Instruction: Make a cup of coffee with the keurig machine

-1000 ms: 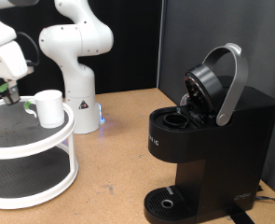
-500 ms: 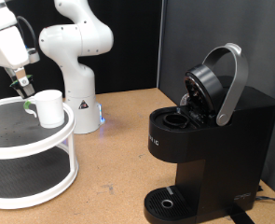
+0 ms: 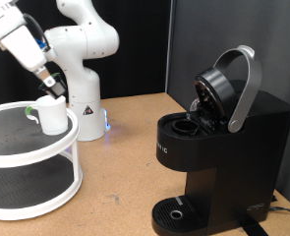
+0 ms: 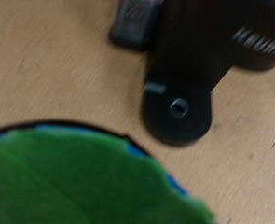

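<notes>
The white cup [image 3: 52, 117] stands on the top tier of a round white shelf [image 3: 27, 152] at the exterior view's left. My gripper [image 3: 53, 85] hangs just above the cup and looks shut on a small dark pod. In the wrist view a blurred green pod top [image 4: 76, 182] fills the area close to the camera and hides my fingers. The black keurig machine [image 3: 228, 147] stands at the exterior view's right with its lid raised and its pod chamber open. The keurig machine's drip base [image 4: 179, 110] also shows in the wrist view, far from my hand.
The white robot base [image 3: 84, 93] stands behind the shelf, with a blue light at its foot. A lower shelf tier [image 3: 22, 182] lies under the top one. Bare wooden table [image 3: 120, 172] stretches between shelf and machine. A grey panel rises behind the machine.
My gripper has risen from the shelf's top tier at the exterior view's left edge and travelled right, ending above the cup. The cup and machine have not moved.
</notes>
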